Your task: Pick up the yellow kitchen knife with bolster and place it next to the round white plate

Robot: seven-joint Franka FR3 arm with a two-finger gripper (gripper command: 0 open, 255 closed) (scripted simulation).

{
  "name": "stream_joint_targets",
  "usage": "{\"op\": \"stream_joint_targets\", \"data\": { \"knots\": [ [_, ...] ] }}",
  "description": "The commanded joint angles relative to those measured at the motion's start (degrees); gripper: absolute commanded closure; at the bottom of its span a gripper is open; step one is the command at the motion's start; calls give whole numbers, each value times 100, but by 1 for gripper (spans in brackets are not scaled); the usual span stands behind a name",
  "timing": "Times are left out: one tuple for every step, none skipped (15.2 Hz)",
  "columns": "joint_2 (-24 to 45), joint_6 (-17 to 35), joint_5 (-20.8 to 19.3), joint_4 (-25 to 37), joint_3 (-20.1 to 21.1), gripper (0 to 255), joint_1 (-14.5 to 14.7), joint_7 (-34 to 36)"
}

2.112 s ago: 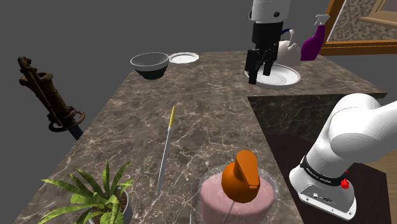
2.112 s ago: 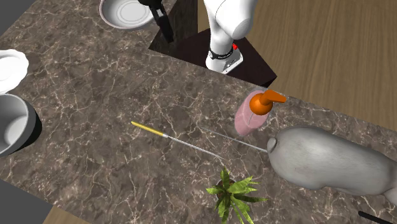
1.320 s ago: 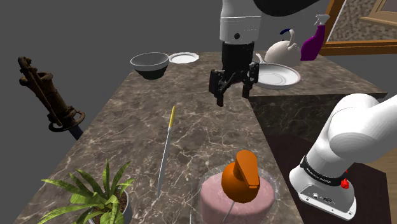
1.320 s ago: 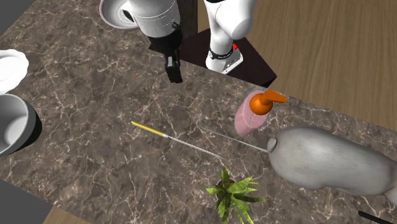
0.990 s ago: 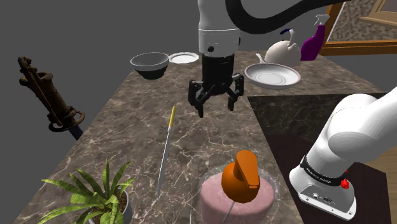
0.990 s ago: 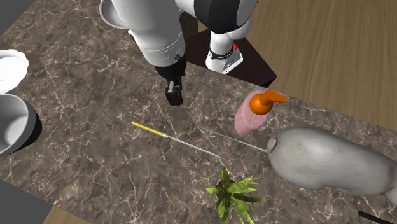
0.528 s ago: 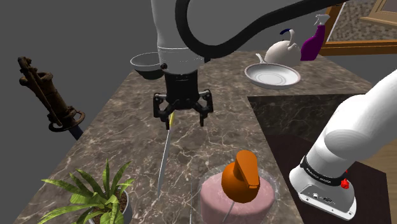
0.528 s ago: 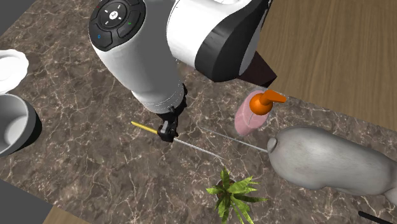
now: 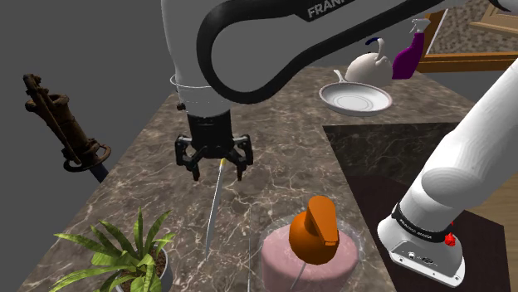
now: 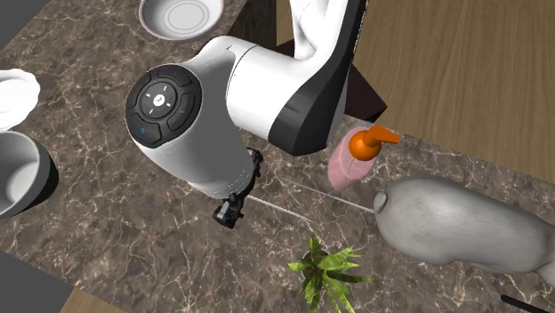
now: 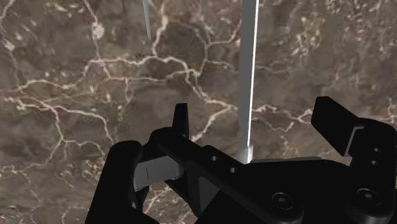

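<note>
**Poised over the knife, nothing gripped yet**

The knife [image 9: 212, 207] lies flat on the worktop [image 9: 282, 158] directly beneath my hand [image 9: 217, 170]. A sliver of its yellow handle shows at my fingers, and the thin blade runs out between them. My fingers stand apart and touch neither side. I judge the grasp not yet made, so closing, lifting, carrying and setting down are all left to do. The round white plate [image 9: 357, 101] sits well apart from my hand, beside a grey bowl, and looks bare. The bowl [image 10: 13, 178], well away too, shows nothing inside. A pink pump bottle [image 9: 314, 228] stands near the blade's tip.
</note>
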Motion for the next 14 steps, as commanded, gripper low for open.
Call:
{"op": "stream_joint_targets", "data": {
  "knots": [
    [73,163,-42,-101,34,0,5,40],
    [105,242,-60,-154,49,0,9,55],
    [159,366,-91,-235,73,0,15,80],
    [159,366,-91,-235,73,0,15,80],
    [159,366,-91,-235,73,0,16,80],
    [159,366,-91,-235,73,0,16,80],
    [159,366,-91,-235,73,0,16,80],
    [159,366,-91,-235,73,0,16,80],
    [159,366,-91,-235,73,0,16,80],
    [159,366,-91,-235,73,0,16,80],
    [159,365,-91,-235,73,0,16,80],
    [159,365,-91,-235,73,255,16,80],
    [159,365,-91,-235,73,255,16,80],
    [159,366,-91,-235,73,255,16,80]
  ]
}}
